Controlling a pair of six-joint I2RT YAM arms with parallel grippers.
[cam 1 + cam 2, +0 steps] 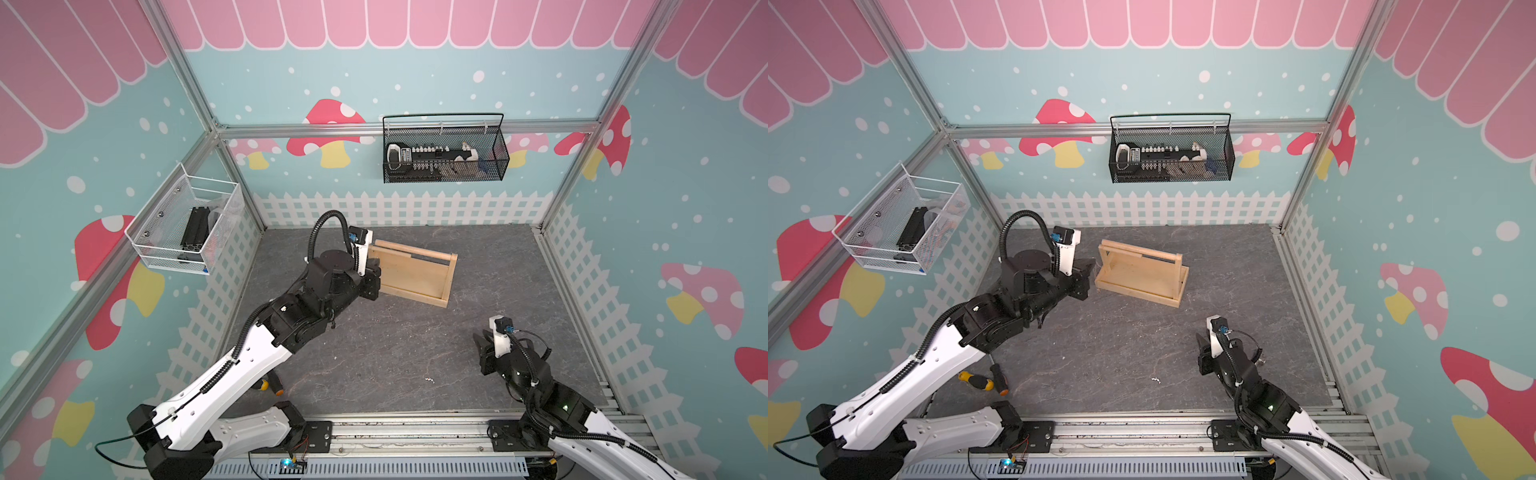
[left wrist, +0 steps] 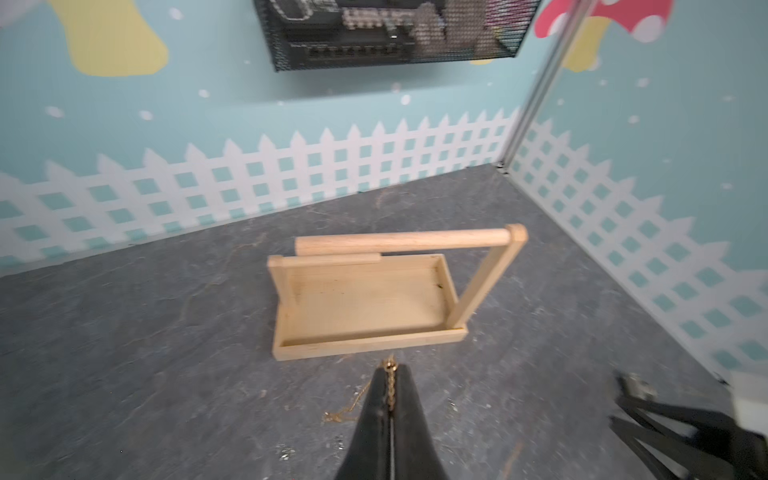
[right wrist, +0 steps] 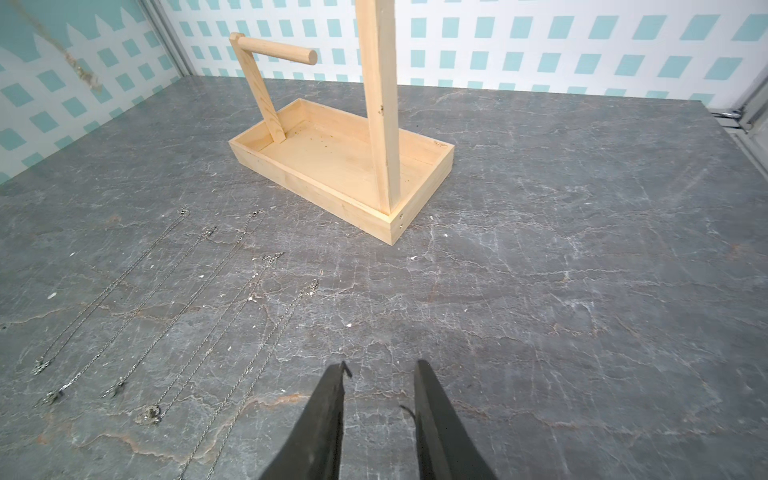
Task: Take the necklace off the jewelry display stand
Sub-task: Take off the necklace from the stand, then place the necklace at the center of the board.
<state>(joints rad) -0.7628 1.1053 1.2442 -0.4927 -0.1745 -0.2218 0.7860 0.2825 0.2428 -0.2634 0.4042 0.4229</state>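
Back-middle of the table (image 1: 415, 357): jewelry display stand (image 1: 415, 278), upright on its flat base. Just beside its end on the left arm's side, the left hand (image 2: 390, 368) is clamped fully shut on the necklace (image 2: 390, 392) (thin gold chain pinched between the fingertips, a loose stretch drooping off to one side). The necklace is clear of the stand, not touching it. Can't tell if the drooping part reaches the table, it's too blurred.

Only the wrist views show the necklace. In both top views it's too thin to make out. In a top view the left hand (image 1: 372, 280) overlaps the stand's edge. In a top view with a slightly different angle, the left hand (image 1: 1086, 278) shows a narrow gap to the stand (image 1: 1138, 278).

At the front right of the table, the right hand (image 3: 380, 368) is well apart from the stand, fingers partly spread, holding nothing.

Right wrist view only: several thin silver chains (image 3: 166, 299) laid in rows on the table. The top views don't resolve them. That view also cuts off the stand's near post at the frame edge.

The screwdrivers (image 1: 984, 380) at front left are plain in a top view. In a top view from the shifted angle, the screwdrivers (image 1: 272, 385) are nearly all hidden under the left arm.

The black wire basket (image 2: 395, 33) is cut off and blurred in the left wrist view, contents unreadable.
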